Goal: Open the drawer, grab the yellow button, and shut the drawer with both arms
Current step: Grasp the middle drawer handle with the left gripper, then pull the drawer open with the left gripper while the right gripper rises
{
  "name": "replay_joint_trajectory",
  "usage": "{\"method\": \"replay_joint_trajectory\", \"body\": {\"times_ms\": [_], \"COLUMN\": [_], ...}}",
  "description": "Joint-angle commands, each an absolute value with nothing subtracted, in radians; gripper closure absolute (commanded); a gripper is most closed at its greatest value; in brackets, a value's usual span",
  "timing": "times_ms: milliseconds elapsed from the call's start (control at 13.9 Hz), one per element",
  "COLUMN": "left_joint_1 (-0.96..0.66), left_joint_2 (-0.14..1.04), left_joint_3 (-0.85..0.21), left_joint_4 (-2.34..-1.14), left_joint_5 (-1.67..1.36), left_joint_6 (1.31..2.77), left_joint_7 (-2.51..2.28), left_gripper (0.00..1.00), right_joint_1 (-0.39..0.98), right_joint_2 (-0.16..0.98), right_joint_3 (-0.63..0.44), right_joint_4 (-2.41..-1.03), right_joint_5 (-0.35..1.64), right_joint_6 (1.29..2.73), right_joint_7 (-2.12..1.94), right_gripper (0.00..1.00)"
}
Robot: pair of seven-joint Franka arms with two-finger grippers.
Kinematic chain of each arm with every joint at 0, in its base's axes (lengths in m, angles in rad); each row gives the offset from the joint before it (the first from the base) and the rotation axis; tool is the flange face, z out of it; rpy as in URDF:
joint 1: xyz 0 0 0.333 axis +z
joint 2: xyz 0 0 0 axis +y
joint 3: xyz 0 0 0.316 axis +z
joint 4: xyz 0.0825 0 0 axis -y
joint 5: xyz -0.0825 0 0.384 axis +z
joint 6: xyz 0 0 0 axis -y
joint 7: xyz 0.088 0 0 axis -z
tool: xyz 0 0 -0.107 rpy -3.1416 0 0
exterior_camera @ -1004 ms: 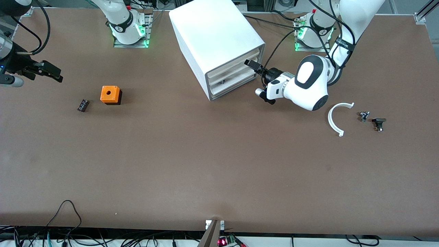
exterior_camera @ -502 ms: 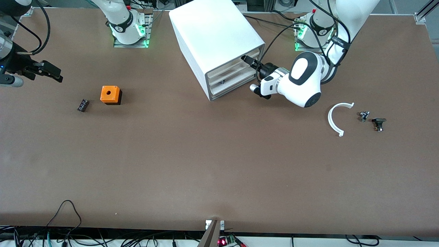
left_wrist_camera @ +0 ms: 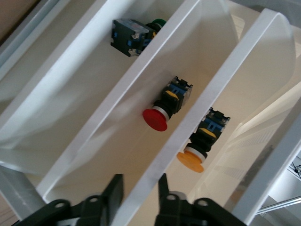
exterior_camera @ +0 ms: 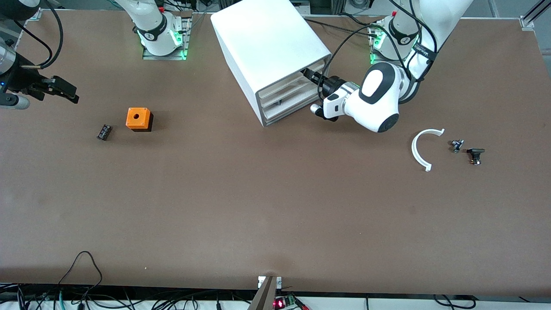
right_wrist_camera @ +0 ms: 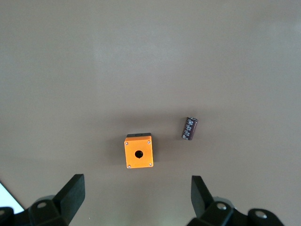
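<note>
The white cabinet (exterior_camera: pixel 271 38) stands at the robots' side of the table, its three drawers facing the left arm's end. My left gripper (exterior_camera: pixel 309 74) (left_wrist_camera: pixel 139 181) is at the cabinet's front, closing around the white front rail of a drawer (left_wrist_camera: pixel 217 94). Through the drawer fronts I see the orange-capped button (left_wrist_camera: pixel 190 161) lying in the drawer on one side of that rail. A red-capped one (left_wrist_camera: pixel 155 118) lies on the other side. My right gripper (exterior_camera: pixel 64 91) (right_wrist_camera: pixel 136 188) waits open above the table at the right arm's end, holding nothing.
An orange cube with a round hole (exterior_camera: pixel 138 118) (right_wrist_camera: pixel 138 152) and a small black ribbed block (exterior_camera: pixel 103 131) (right_wrist_camera: pixel 189 128) lie near the right arm's end. A white plastic arc (exterior_camera: pixel 419 148) and two small dark parts (exterior_camera: pixel 457 145) (exterior_camera: pixel 475 155) lie toward the left arm's end. A green-capped button (left_wrist_camera: pixel 155 22) sits in the third drawer.
My left gripper has moved in to the cabinet's front and its fingers are closing around the drawer's rail. The right arm has stayed still.
</note>
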State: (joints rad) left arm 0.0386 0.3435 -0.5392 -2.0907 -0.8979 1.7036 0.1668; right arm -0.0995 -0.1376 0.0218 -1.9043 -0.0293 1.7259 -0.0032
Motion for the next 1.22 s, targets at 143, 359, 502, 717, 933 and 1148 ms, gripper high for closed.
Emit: {"method": "replay_joint_trajectory", "body": {"times_ms": [143,359,502,717,933,1148], "left_joint_1": [0.063,0.064,0.071,0.071,0.083,0.089], "left_joint_2": [0.345,0.342,0.342,0.344,0.304,0.262], "left_joint_3": [-0.499,-0.393,-0.348,-0.324,-0.311,-0.310], "left_joint_4": [-2.102,-2.088,-2.080,-2.033,-2.016,-2.003], "left_joint_5": [-0.911,-0.870,-0.831,-0.828,-0.828,-0.731], "left_joint_6": [1.735,1.788,1.870,1.890,1.901,1.969], "left_joint_7": [0.287,0.294,0.298,0.291,0.291,0.288], "left_gripper": [1.00,1.00,1.00,1.00,0.00,0.00], "right_joint_1": [-0.098,-0.095,-0.094,-0.034,0.027,0.127], "right_joint_2": [-0.147,-0.138,-0.124,-0.083,0.038,0.193], "right_joint_3": [0.020,0.023,0.035,0.083,0.089,0.089], "right_joint_4": [-1.914,-1.907,-1.907,-1.861,-1.751,-1.599], "right_joint_5": [-0.012,-0.011,0.018,0.034,0.087,0.101], "right_joint_6": [1.733,1.738,1.738,1.746,1.749,1.766], "right_joint_7": [-0.009,-0.009,-0.012,0.008,0.009,-0.009], "right_gripper": [0.00,0.00,0.00,0.00,0.00,0.00]}}
